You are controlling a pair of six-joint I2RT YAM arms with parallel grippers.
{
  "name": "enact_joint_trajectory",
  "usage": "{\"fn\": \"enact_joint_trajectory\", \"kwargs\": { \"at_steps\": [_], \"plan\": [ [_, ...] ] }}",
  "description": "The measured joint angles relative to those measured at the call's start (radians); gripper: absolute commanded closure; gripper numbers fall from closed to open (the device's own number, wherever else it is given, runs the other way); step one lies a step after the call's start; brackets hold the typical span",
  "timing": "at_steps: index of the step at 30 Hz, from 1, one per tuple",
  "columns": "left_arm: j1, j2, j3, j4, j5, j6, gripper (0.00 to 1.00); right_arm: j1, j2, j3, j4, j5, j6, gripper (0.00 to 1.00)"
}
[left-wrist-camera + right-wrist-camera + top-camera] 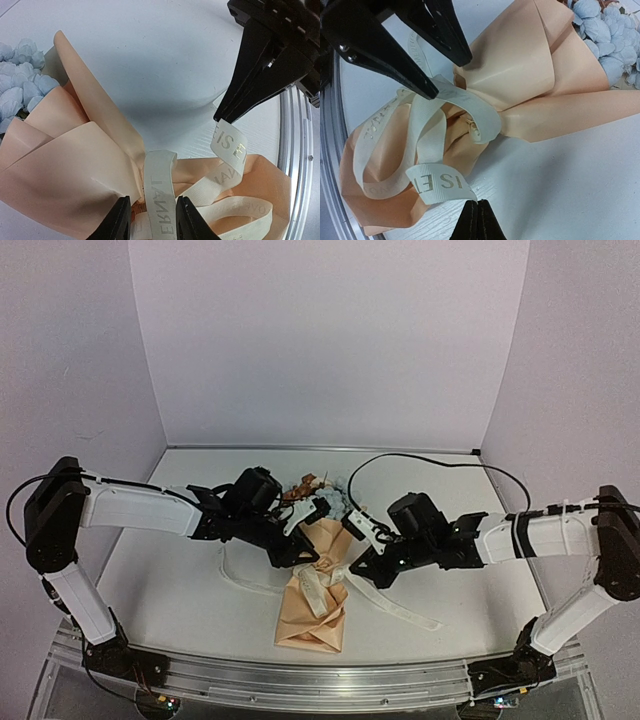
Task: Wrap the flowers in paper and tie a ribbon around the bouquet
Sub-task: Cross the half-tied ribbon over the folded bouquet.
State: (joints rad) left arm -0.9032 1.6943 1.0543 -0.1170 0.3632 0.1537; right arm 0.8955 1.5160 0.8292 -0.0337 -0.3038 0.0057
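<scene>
Wrap done; ribbon looped at bouquet waist, knot not tight. Left gripper straddles ribbon, right gripper pinches its end.

My bouquet lies flat before me: peach-tan paper folded into a cone, pale blue flowers at its far, wide end. A cream ribbon with faint printed lettering loops around its pinched waist, one tail trailing right.

Matt tan paper, ribbed woven cream ribbon
</scene>
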Motion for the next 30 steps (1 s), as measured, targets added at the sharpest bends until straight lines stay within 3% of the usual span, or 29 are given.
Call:
{"fn": "enact_joint_trajectory", "kwargs": {
  "at_steps": [9,18,25,30],
  "plan": [
    [-0.004,0.0,0.004,-0.014,0.001,0.005,0.65,0.004,0.009,0.11,-0.114,0.024,0.18,1.0],
    [-0.017,0.002,0.004,-0.014,-0.015,0.006,0.75,0.004,0.053,0.144,-0.127,0.035,0.375,1.0],
    [-0.027,0.014,0.004,-0.014,-0.056,0.007,0.72,0.004,0.055,0.145,-0.129,0.038,0.487,1.0],
    [-0.029,0.014,-0.003,-0.006,-0.08,0.007,0.76,0.004,0.055,0.145,-0.129,0.037,0.552,1.0]
  ]
}}
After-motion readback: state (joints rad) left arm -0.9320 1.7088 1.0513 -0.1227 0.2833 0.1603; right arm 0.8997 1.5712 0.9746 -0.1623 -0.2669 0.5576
